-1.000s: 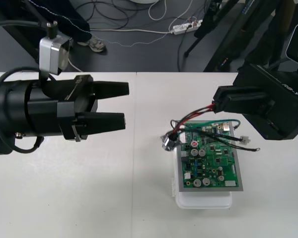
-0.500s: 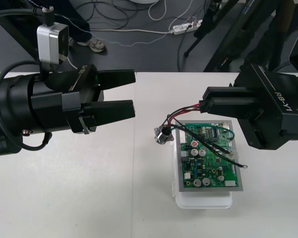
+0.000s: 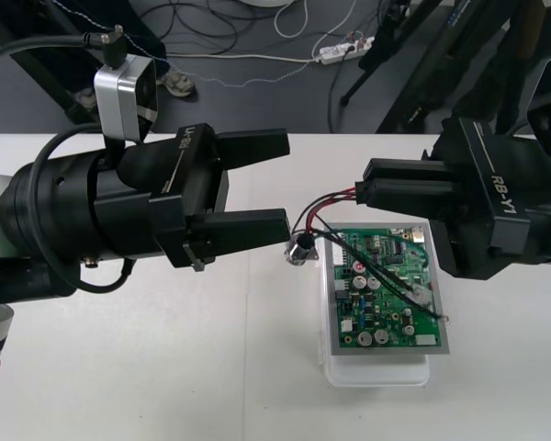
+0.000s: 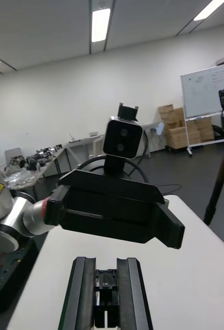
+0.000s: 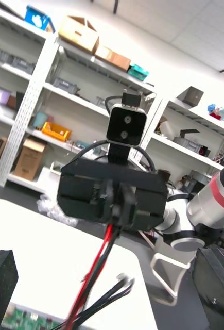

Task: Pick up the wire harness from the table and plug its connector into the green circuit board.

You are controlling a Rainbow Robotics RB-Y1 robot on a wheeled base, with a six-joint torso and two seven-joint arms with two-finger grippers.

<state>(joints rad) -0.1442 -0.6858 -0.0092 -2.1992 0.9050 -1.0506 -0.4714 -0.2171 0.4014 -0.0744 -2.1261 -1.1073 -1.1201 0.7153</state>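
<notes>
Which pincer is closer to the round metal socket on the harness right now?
Left. The left pincer is open, with one fingertip right beside the socket. The right pincer is shut on the wires farther along, with the socket hanging away from it.

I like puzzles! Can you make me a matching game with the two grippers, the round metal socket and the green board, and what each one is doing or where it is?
Things:
1. left gripper
2. right gripper
3. round metal socket
4. green circuit board

Places and states:
A. sits on a white base
B. open
C. shut on the harness wires
D. at the wires' end, beside the board's corner

Pairs: 1-B, 2-C, 3-D, 4-A
</notes>
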